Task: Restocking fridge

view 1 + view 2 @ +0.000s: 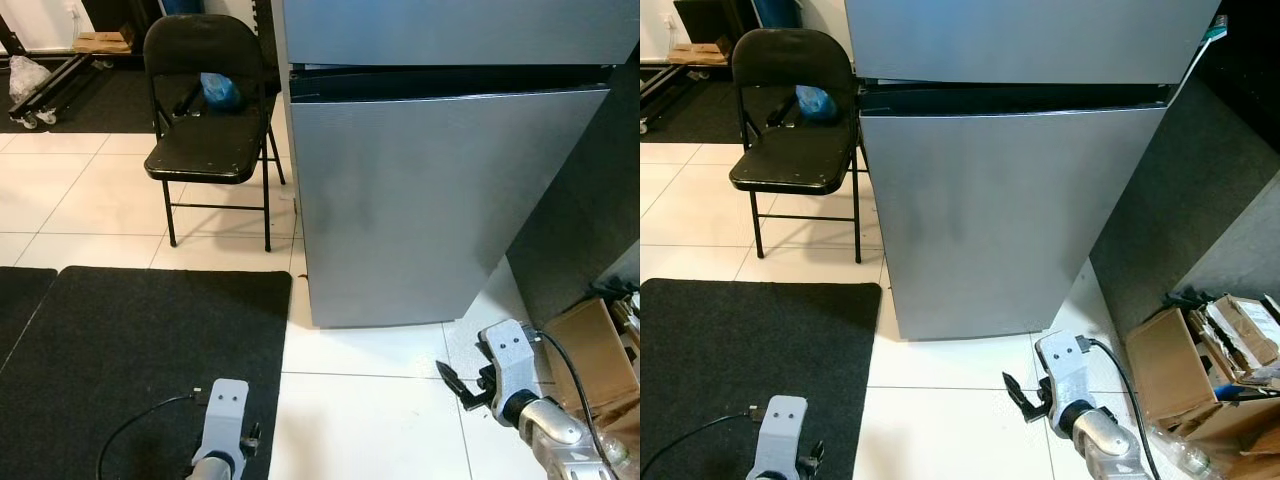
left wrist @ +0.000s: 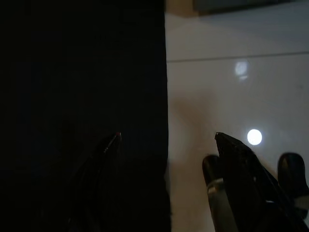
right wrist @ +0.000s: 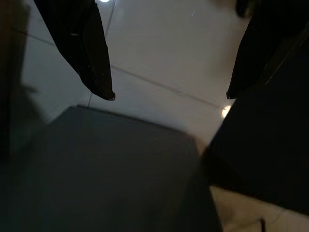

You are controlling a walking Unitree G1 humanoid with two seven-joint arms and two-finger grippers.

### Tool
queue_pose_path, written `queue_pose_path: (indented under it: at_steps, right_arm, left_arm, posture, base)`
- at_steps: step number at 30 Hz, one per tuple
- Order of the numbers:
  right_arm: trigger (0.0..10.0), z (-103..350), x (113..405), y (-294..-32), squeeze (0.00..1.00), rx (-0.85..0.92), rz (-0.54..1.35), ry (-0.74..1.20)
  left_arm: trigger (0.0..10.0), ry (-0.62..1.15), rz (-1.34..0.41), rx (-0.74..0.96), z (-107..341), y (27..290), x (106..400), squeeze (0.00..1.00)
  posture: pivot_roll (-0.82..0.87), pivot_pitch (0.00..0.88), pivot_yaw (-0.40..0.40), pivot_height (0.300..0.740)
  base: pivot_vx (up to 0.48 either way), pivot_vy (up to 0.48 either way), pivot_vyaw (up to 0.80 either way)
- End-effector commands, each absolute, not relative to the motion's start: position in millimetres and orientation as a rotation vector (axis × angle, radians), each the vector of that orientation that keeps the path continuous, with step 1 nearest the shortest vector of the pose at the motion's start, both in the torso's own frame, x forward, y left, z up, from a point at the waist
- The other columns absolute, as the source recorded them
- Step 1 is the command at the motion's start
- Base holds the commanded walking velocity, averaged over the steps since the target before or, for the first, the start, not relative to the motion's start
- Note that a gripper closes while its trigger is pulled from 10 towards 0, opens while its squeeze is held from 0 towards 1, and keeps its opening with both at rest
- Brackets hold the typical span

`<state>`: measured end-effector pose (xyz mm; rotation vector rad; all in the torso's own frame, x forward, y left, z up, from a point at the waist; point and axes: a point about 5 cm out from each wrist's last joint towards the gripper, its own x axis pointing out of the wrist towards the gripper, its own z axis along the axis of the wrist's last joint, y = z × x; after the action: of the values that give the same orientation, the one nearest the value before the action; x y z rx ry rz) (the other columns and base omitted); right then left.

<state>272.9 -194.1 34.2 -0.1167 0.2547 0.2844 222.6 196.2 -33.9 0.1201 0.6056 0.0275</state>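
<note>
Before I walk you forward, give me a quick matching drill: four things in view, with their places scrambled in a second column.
Things:
1. blue bag
2. black mat
3. cardboard box
4. fridge

Places:
A. floor at the robot's right
B. straight ahead, doors shut
C. on the folding chair
D. floor at the robot's left

Pairs: 1-C, 2-D, 3-A, 4-B

You had the silver fridge (image 1: 440, 190) standing upright on the white tile, both doors shut (a dark seam ran between the upper and lower one). It stood just ahead of your right pincer (image 1: 452, 380), and further ahead and to the right of your left one (image 2: 166, 137).
</note>
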Motion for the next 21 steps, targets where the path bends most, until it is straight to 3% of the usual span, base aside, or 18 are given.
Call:
queue_pose_path:
  at_steps: [1, 9, 21]
  right_arm:
    - [10.0, 31.9, 269.5, -196.7, 0.00, -0.127, 0.263, 0.250]
    - [10.0, 63.1, 281.7, -156.8, 0.00, -0.064, 0.323, 0.068]
    - [10.0, 50.0, 269.5, -141.8, 0.00, -0.115, 0.338, 0.081]
  left_arm:
    - [10.0, 0.618, 0.025, 0.117, -36.7, 193.2, 219.0, 0.00]
    - [10.0, 0.526, -0.020, 0.096, -20.8, 176.8, 234.5, 0.00]
    - [10.0, 0.526, -0.018, 0.099, -21.3, 175.0, 232.9, 0.00]
  posture:
    - [-0.14, 0.175, -0.002, 0.717]
    - [-0.14, 0.178, 0.002, 0.717]
    - [-0.14, 0.180, 0.000, 0.717]
  base:
    - [0.000, 0.000, 0.00]
    - [0.000, 0.000, 0.00]
    - [0.000, 0.000, 0.00]
